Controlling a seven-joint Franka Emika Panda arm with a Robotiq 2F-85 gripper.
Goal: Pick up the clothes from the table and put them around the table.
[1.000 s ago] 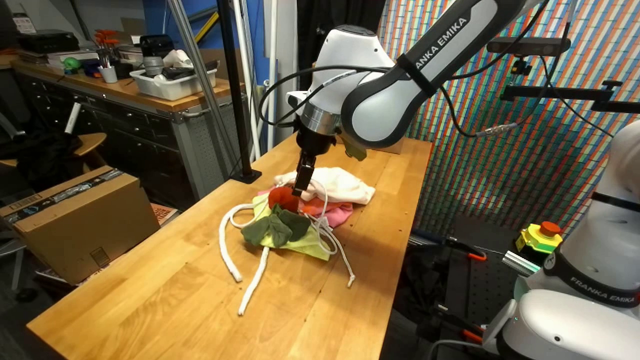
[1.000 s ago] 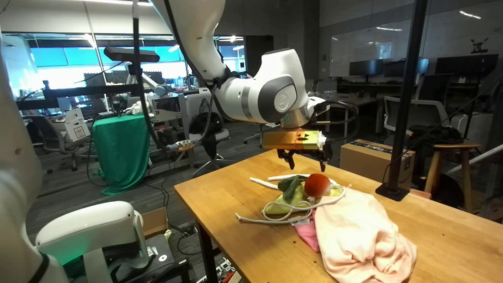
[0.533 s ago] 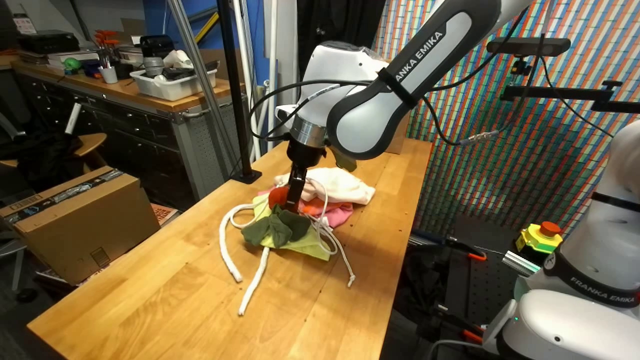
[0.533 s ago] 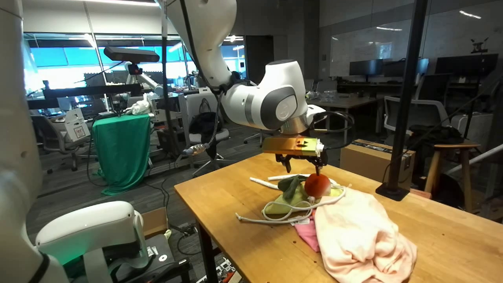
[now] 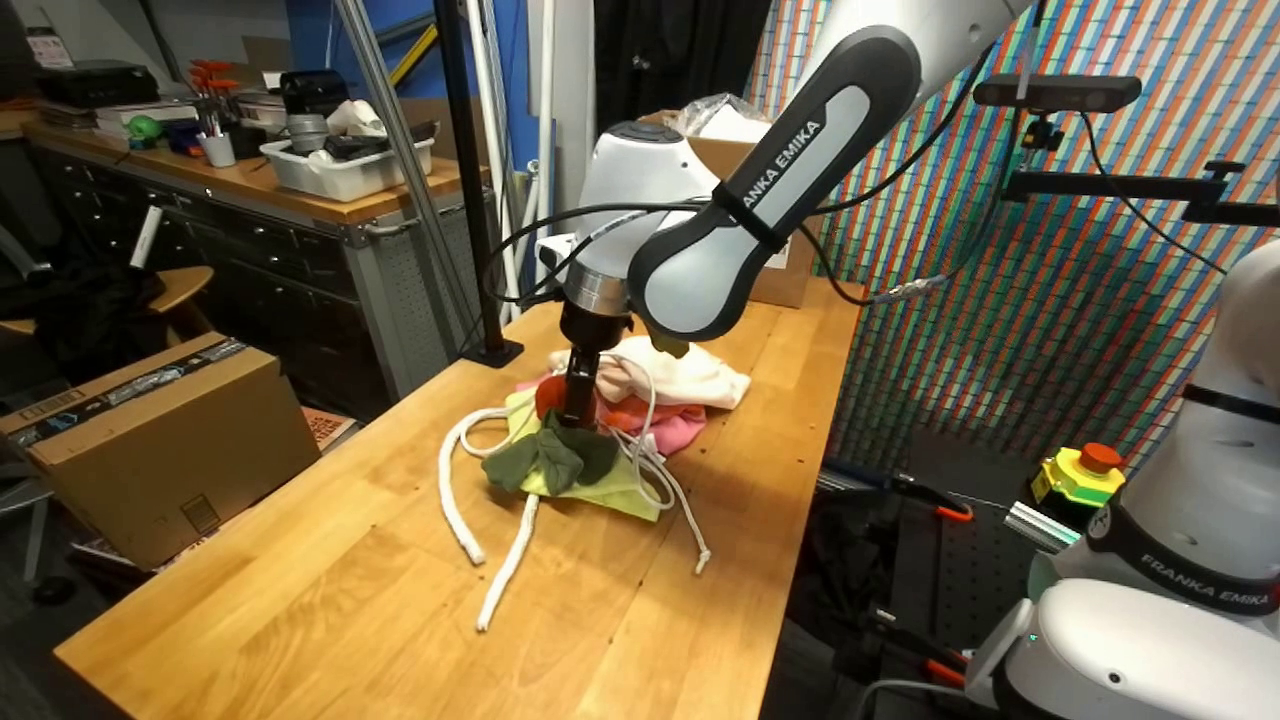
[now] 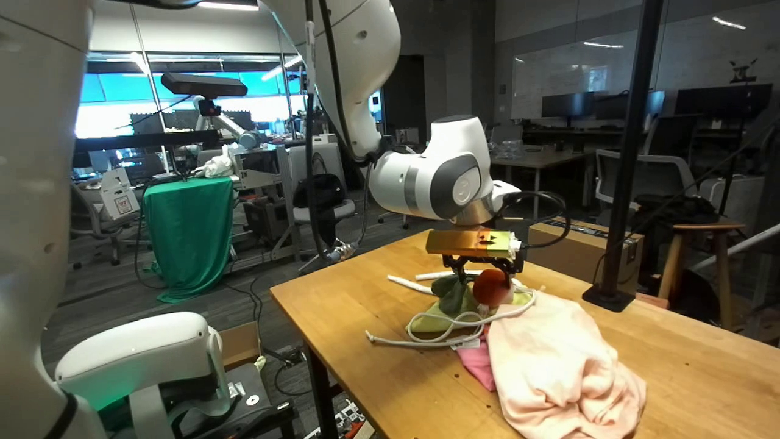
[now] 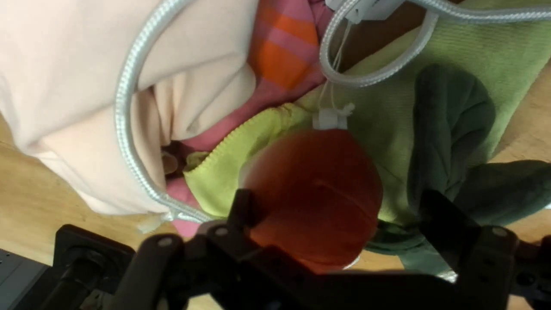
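- Lab room: dark workbench is standing in the background, cardboard box is sitting lower down near the light-wood table.
- Black post is rising at the table's edge, showing in both exterior views.
- Yellow-green cloth, pink-red cloth and cream-white cloth are all lying bunched together on the table.
- Cream-white cloth is partly covering the pink-red cloth; yellow-green cloth is overlapping pink-red too.
- Red round piece is resting on the yellow-green cloth, near a dark green leafy piece; joined or not, can't tell.
- White cord is looping across cream-white and yellow-green.
- Thick white rope is sticking out past yellow-green onto bare wood.
- Gripper is pointing down, fingers standing wide apart with the red round piece between them; a gap is showing on the leafy side, contact on the opposite side can't be told.
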